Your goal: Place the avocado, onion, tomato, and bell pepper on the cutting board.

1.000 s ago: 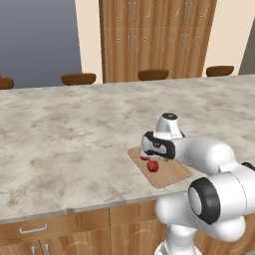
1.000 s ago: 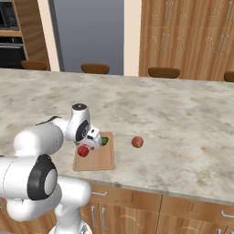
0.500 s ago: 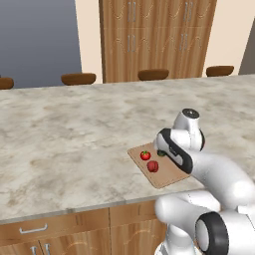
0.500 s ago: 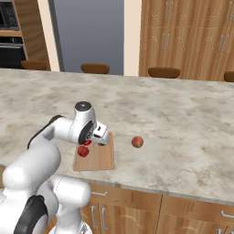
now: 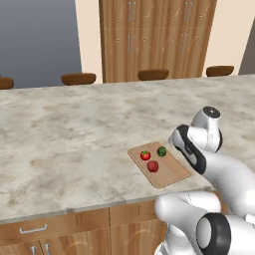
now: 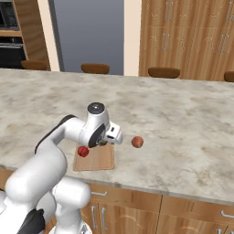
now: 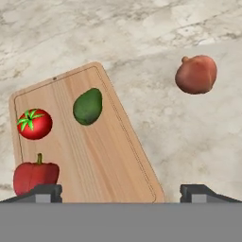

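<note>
Currently on the cutting board (image 7: pixel 101 156): avocado (image 7: pixel 88 106), tomato (image 7: pixel 34 124), bell pepper (image 7: pixel 35 176). Outstanding: onion (image 7: pixel 196 74), on the bare counter (image 7: pixel 189 137) at about two o'clock in my hand view, well apart from the board's edge. Gripper (image 7: pixel 121 191): fingers spread wide, nothing between them. For this step I would centre the onion between the tips before descending (it is round and may roll), close at its widest girth, then set it on the board's free near half, clear of the avocado.
</note>
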{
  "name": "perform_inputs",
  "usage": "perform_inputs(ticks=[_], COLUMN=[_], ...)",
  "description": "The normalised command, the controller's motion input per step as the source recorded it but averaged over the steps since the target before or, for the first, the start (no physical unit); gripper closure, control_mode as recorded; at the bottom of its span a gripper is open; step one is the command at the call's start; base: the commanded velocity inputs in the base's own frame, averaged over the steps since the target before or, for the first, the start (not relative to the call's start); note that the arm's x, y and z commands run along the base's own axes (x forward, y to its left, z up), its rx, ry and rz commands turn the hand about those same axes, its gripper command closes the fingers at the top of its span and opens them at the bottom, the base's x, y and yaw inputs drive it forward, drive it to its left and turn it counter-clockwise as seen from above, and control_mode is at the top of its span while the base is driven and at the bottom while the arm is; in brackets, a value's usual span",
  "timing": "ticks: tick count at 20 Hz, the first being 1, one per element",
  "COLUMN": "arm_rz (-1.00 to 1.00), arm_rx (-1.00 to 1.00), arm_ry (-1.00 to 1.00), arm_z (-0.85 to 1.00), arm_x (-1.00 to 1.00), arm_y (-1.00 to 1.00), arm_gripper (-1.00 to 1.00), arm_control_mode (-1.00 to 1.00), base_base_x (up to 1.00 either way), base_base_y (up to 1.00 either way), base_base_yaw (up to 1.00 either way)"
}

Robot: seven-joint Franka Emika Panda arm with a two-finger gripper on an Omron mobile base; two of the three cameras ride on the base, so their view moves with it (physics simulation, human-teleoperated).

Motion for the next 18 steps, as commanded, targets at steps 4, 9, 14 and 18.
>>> perform_inputs(ticks=[4,9,14,18], arm_rz=[0.0,0.0,0.02,0.03], arm_rx=[0.0,0.0,-0.01,-0.06], arm_ry=[0.0,0.0,0.0,0.03], arm_z=[0.13,0.0,0.0,0.0], arm_x=[0.13,0.31,0.41,0.36], arm_y=[-0.5,-0.39,-0.13,-0.17], arm_gripper=[-1.0,-1.0,-1.0,-1.0], arm_control_mode=[-1.0,-1.0,-1.0,-1.0], base_base_x=[0.0,0.0,0.0,0.0], base_base_y=[0.0,0.0,0.0,0.0], base_base_yaw=[0.0,0.0,0.0,0.0])
